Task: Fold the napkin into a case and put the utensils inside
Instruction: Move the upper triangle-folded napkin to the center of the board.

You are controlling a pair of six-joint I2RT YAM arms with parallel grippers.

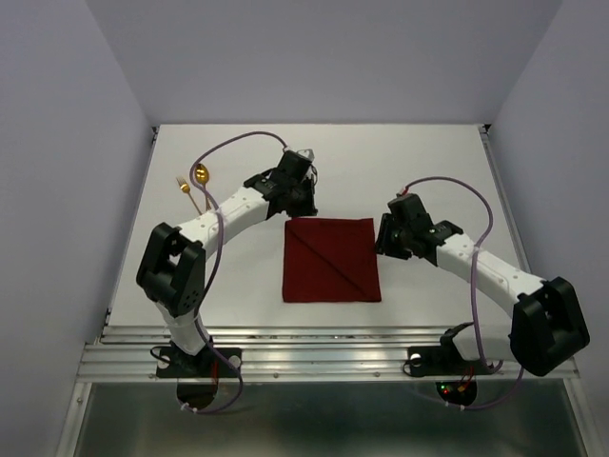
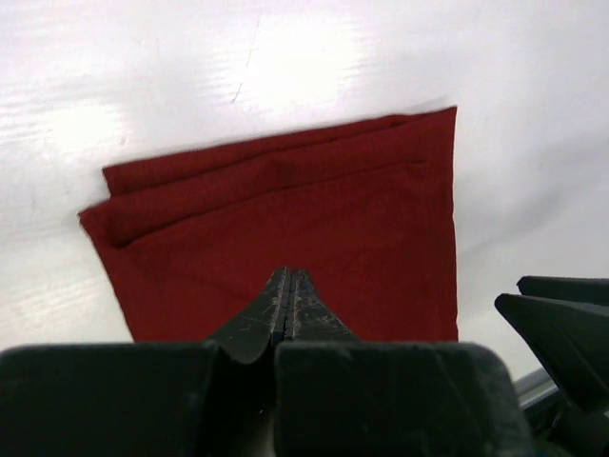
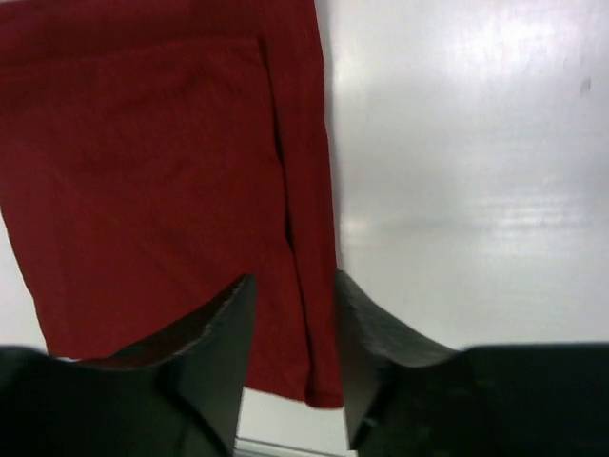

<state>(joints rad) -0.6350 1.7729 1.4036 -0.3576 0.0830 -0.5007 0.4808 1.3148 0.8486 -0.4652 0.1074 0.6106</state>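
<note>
Nearest you, the napkin (image 1: 330, 259) lies mid-table as a flat folded square, not yet the narrow case. Your right gripper (image 3: 290, 290) hangs over its right edge, jaws apart, holding nothing. Further back, the left gripper (image 2: 288, 278) sits pinched shut above the far-left corner (no cloth shows between its tips). You're mid-fold, I'd judge: next comes another fold to narrow it. The spoon (image 1: 201, 174) and fork (image 1: 184, 187) lie far left, well apart from the cloth.
</note>
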